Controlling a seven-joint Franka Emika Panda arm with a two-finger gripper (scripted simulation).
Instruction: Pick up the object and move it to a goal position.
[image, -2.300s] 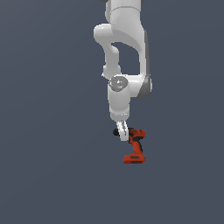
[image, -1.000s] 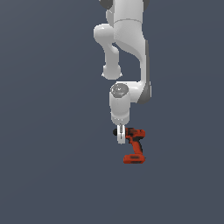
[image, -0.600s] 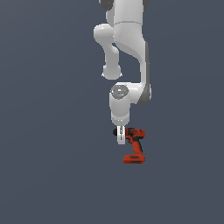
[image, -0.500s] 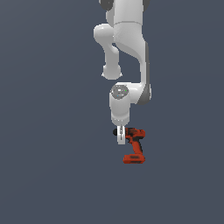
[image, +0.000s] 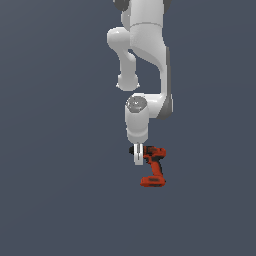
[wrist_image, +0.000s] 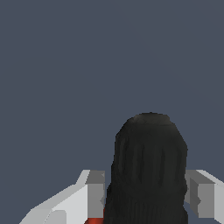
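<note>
The object, a small red-orange drill (image: 154, 168), lies on its side in the exterior view, with its black chuck tip pointing to that view's left. My gripper (image: 138, 157) comes straight down onto the drill's front end, and its white fingers (image: 138, 159) cover the barrel just behind the chuck. In the wrist view the black chuck (wrist_image: 148, 170) fills the space between the two grey finger pads (wrist_image: 95, 194) of my gripper (wrist_image: 145, 197). Both pads press against its sides. A sliver of red body shows beside one pad.
A plain dark grey surface surrounds the drill in both views. The white arm (image: 145, 65) rises straight above the drill.
Since the oldest frame the arm has lowered a little, bringing the fingers down over the drill's front. Over the last second the arm shifts very slightly.
</note>
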